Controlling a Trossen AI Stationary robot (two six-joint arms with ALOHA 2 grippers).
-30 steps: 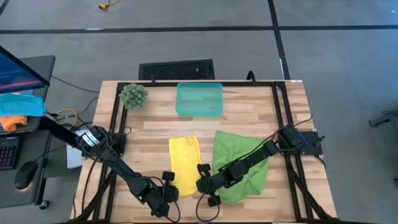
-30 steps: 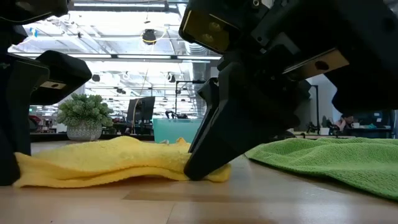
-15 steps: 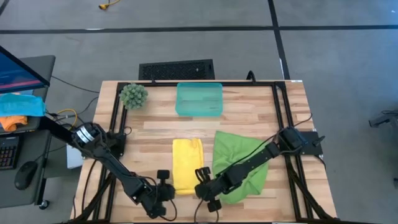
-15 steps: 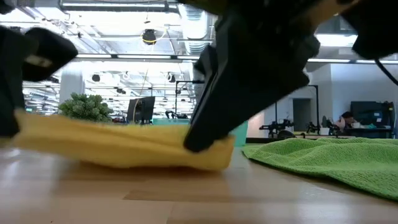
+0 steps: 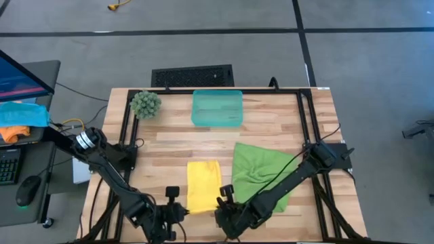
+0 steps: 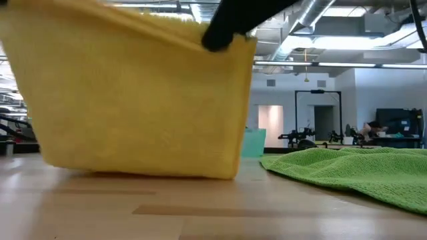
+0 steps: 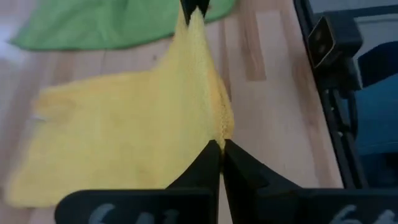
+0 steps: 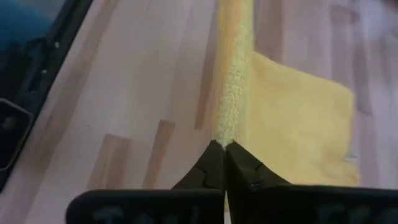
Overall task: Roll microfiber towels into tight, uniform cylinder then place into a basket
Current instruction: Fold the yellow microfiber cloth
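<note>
At the upper left of the bench (image 5: 271, 129), in the high view, stands one fuzzy green ball-shaped plant (image 5: 145, 104). The bench is pale planked wood, framed by black rails.

At the lower left of the high view the left end effector (image 5: 172, 200) is closed, pinching one corner of the yellow towel (image 5: 203, 184); in its own wrist view the two dark fingers (image 7: 208, 163) meet on the fuzzy yellow edge. The towel is one soft, nubby cloth, lifted along its near edge into a taut ridge between both arms; in the low view it hangs as a broad sheet with its lower part on the wood.

The right end effector (image 5: 226, 196), just right of it, is clamped shut on the other corner.

One translucent teal basket (image 5: 217, 108), rectangular with low walls, sits at upper centre, well apart from the towels.

One lime green towel (image 5: 261, 173) lies rumpled right of the yellow one, close to it; whether they touch cannot be told. Bare wood lies between the basket and both towels.
</note>
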